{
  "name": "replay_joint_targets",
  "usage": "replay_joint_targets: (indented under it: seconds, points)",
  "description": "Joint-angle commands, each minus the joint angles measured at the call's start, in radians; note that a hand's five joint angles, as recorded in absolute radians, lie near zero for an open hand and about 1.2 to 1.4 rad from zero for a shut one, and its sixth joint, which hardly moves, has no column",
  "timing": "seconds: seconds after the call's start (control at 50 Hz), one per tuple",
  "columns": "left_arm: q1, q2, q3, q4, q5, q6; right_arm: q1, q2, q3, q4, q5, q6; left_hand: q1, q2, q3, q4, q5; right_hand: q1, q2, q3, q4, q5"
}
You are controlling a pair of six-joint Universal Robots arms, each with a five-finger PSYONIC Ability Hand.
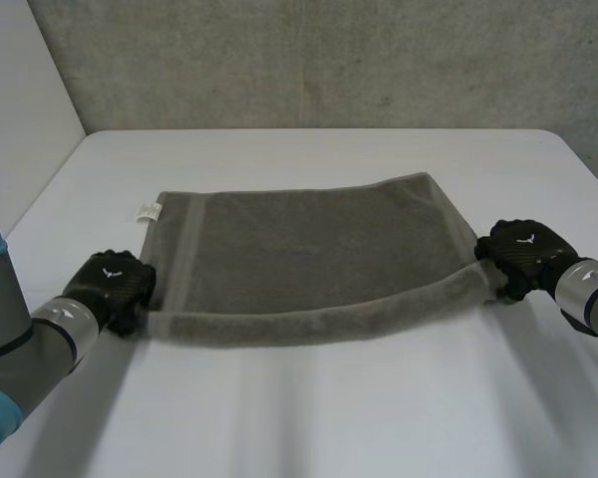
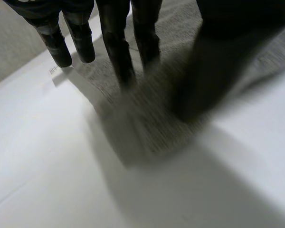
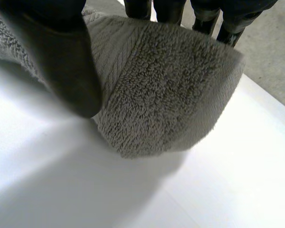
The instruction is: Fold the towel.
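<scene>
L hand [image 1: 115,282], R hand [image 1: 521,252] each clamped on a near corner of towel [image 1: 309,249] — long axis runs hand to hand; far edge lies beyond both hands' fingertips, equally near.

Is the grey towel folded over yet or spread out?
Spread, not folded: the towel lies one layer deep, the left hand and right hand pinching its lifted near corners.

The head view looks down from behind and between the arms [image 1: 40,339], across the white table [image 1: 309,408] to a grey wall [image 1: 329,60], framing the whole towel [image 1: 309,239]. Each wrist camera looks along its palm, left hand [image 2: 116,42] and right hand [image 3: 61,57], from very close at one near towel corner; the left apparently also shares the label [image 2: 54,71].
</scene>
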Motion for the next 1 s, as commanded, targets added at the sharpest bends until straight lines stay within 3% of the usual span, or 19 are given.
replay_joint_targets:
  seconds: [0.02, 0.2, 0.3, 0.46, 0.54, 0.7, 0.92, 1.0]
  points:
    - [0.004, 0.036, -0.021, -0.073, 0.000, -0.003, -0.030, -0.089, 0.052, 0.005, -0.001, -0.004, 0.458, 0.439, -0.045, -0.056, 0.451, 0.513, 0.505, -0.033, -0.053, 0.516]
    - [0.003, 0.168, -0.035, -0.122, 0.025, -0.009, -0.080, -0.255, 0.109, 0.005, -0.015, -0.009, 0.458, 0.439, -0.045, -0.056, 0.451, 0.515, 0.507, -0.033, -0.053, 0.518]
    - [0.035, 0.343, -0.022, -0.157, 0.025, -0.004, -0.113, -0.333, 0.120, 0.043, -0.035, -0.012, 0.458, 0.439, -0.045, -0.056, 0.451, 0.515, 0.507, -0.033, -0.053, 0.518]
    - [0.092, 0.480, -0.005, -0.235, 0.062, -0.006, -0.175, -0.469, 0.104, 0.212, -0.162, -0.086, 0.458, 0.439, -0.045, -0.056, 0.451, 0.515, 0.507, -0.033, -0.053, 0.518]
    - [0.079, 0.483, -0.022, -0.256, 0.088, -0.014, -0.181, -0.482, 0.120, 0.297, -0.210, -0.135, 0.458, 0.439, -0.045, -0.056, 0.451, 0.515, 0.507, -0.033, -0.053, 0.518]
    - [0.070, 0.411, -0.061, -0.263, 0.102, -0.015, -0.169, -0.434, 0.132, 0.408, -0.196, -0.223, 0.458, 0.439, -0.045, -0.056, 0.451, 0.515, 0.507, -0.033, -0.053, 0.518]
    - [0.070, 0.346, 0.064, -0.259, 0.100, -0.032, -0.153, -0.402, 0.034, 0.386, -0.188, -0.184, 0.458, 0.439, -0.045, -0.056, 0.451, 0.515, 0.507, -0.033, -0.053, 0.518]
    - [0.064, 0.301, 0.129, -0.237, 0.102, -0.044, -0.075, -0.339, -0.032, 0.354, -0.155, -0.179, 0.458, 0.439, -0.045, -0.056, 0.451, 0.515, 0.507, -0.033, -0.053, 0.518]
